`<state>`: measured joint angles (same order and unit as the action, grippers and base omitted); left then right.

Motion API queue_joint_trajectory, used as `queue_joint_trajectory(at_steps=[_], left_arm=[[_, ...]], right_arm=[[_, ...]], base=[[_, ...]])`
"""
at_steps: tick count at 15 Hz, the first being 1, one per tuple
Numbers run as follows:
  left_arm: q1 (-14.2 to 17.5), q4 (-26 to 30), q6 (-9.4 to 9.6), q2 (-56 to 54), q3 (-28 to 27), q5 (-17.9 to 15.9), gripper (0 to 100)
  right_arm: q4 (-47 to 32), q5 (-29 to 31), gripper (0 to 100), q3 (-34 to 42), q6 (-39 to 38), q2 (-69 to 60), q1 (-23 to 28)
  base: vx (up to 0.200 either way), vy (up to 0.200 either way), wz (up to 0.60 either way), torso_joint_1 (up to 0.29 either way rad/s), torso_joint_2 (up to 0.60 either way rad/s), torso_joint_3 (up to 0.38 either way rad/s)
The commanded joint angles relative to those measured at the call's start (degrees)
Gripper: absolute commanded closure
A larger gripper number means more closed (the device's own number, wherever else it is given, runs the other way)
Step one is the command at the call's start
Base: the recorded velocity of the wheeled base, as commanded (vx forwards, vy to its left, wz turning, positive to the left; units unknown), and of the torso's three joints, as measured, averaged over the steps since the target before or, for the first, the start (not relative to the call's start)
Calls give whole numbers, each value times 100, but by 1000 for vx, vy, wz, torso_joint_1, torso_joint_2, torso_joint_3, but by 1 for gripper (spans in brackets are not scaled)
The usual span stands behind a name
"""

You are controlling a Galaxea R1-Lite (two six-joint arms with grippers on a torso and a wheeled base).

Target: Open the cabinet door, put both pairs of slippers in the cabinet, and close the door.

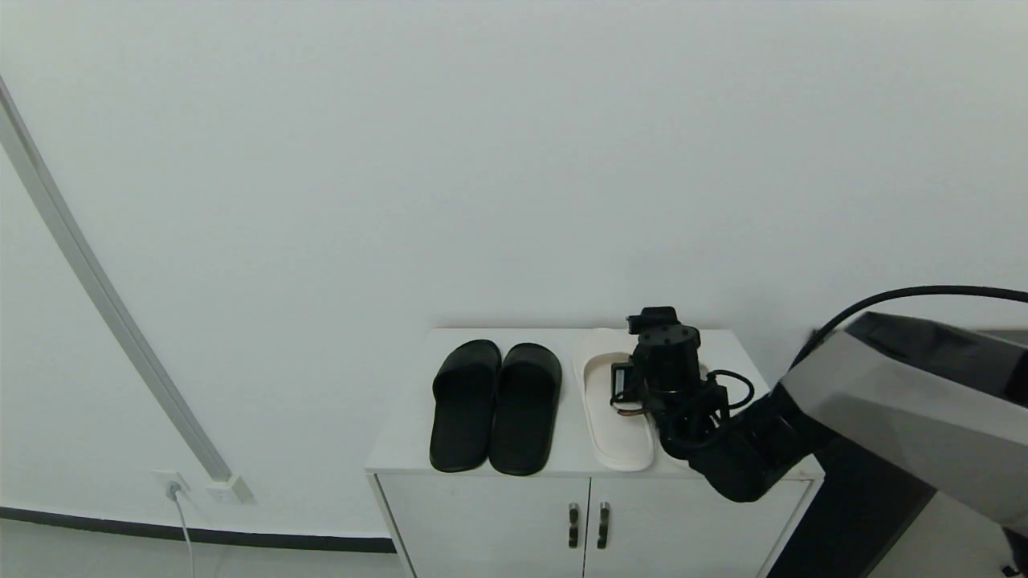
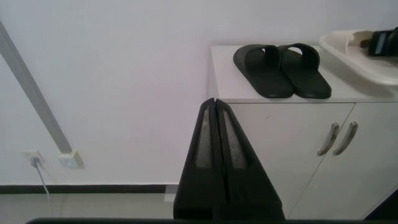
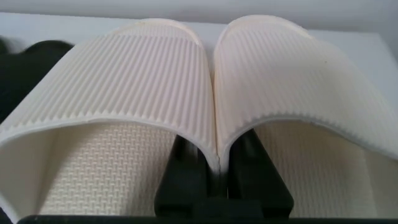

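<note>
A white two-door cabinet (image 1: 482, 514) stands against the wall with both doors closed. On its top, a pair of black slippers (image 1: 494, 405) lies at the left and a pair of white slippers (image 1: 614, 417) at the right. My right gripper (image 1: 642, 401) is down on the white pair. In the right wrist view its fingers (image 3: 186, 171) reach under the two ribbed straps (image 3: 149, 74), pinching the straps' adjoining edges. My left gripper (image 2: 216, 106) is shut and empty, hanging left of the cabinet, higher than its top. The left wrist view also shows the black slippers (image 2: 283, 68).
Two vertical door handles (image 1: 588, 525) sit side by side at the cabinet's centre. A wall socket with a plugged-in cable (image 1: 170, 486) and a slanted cable duct (image 1: 96, 289) are on the wall to the left. Open floor lies left of the cabinet.
</note>
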<state>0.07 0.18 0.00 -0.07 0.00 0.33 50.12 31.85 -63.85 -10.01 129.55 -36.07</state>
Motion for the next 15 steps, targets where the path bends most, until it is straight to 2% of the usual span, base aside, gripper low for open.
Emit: queue_joint_trajectory(at_steps=[1,3,5,7,9,11,15], left_arm=[[1,-1,0,7,0,2,100],[1,-1,9,7,0,11,100],[1,-1,9,7,0,2,100],[1,-1,9,7,0,2,100],[1,-1,0,7,0,2,100],[1,-1,0,7,0,11,100],[1,-1,0,7,0,2,100]], right_arm=[[403,-610,100,1367,403,-1512,-251],[429,-1313,100,2378,430,-2399,-462],[376,-2342,100,3107,430,-3305,-559],[236,-2430,100,3362,482,-3700,-629],[-353,-2561,100,3467,553,-4140,-743],[-766,-2966,100,3511,526,-4342,-787],[-758,-3238,100,3643,500,-4342,-796]], base=[[0,0,0,0,0,0],[0,0,0,0,0,0],[0,0,0,0,0,0],[0,0,0,0,0,0],[0,0,0,0,0,0],[0,0,0,0,0,0],[0,0,0,0,0,0]])
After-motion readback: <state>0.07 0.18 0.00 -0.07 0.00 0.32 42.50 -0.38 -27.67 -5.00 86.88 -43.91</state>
